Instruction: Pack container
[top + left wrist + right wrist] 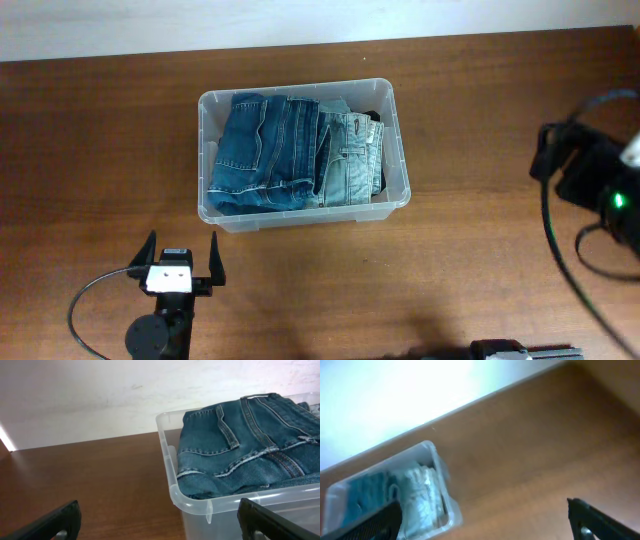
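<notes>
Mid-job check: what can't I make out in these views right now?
- Container base: overhead, covered by folded dark jeans.
- Dark item at its right end: overhead, mostly hidden by light jeans.
- Contents in right wrist view: blurred.
- Right gripper: only finger ends show in its wrist view, cut by the bottom edge.

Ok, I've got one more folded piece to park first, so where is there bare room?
Bare table left of the container, and a wide stretch between it and the right arm. Inside is crowded: dark jeans and light jeans fill the bin.
</notes>
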`<state>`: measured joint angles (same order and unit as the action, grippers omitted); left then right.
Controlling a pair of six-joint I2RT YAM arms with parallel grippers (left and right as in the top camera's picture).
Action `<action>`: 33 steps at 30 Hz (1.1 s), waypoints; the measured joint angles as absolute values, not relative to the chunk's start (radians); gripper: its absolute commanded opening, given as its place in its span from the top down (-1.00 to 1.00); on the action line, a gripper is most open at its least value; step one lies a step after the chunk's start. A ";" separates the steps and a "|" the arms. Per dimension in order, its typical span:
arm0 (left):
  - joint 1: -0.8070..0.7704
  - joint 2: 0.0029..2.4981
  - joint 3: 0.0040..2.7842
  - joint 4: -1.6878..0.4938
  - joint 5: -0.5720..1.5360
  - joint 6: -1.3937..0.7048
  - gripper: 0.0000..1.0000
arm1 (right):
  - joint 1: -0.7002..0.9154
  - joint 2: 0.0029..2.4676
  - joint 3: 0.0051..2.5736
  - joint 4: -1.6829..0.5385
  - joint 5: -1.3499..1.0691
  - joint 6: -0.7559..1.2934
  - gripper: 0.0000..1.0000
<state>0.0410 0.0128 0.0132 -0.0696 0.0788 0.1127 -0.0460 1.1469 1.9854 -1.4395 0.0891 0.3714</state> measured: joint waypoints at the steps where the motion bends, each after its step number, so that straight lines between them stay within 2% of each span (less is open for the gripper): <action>1: 0.041 0.013 0.013 -0.070 0.079 0.113 -0.99 | -0.046 1.100 1.930 -1.385 0.084 0.371 -0.97; 10: 0.041 0.013 0.013 -0.071 0.079 0.113 -0.99 | -0.046 0.657 1.249 -0.844 0.043 0.372 -0.97; 17: 0.041 0.013 0.013 -0.070 0.079 0.113 -0.99 | -0.018 0.350 0.792 -0.558 0.036 0.375 -0.97; 25: 0.041 0.013 0.013 -0.071 0.079 0.113 -0.99 | -0.016 0.156 0.411 -0.132 -0.052 0.279 -0.97; 30: 0.041 0.013 0.013 -0.070 0.079 0.113 -0.99 | -0.016 0.068 0.244 0.049 -0.093 0.237 -0.97; 33: 0.041 0.013 0.013 -0.071 0.079 0.113 -0.99 | -0.016 0.025 0.195 0.086 -0.111 0.231 -0.97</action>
<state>0.0410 0.0128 0.0132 -0.0708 0.0788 0.1127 -0.0158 0.0250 0.1951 0.0860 -0.1112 0.2310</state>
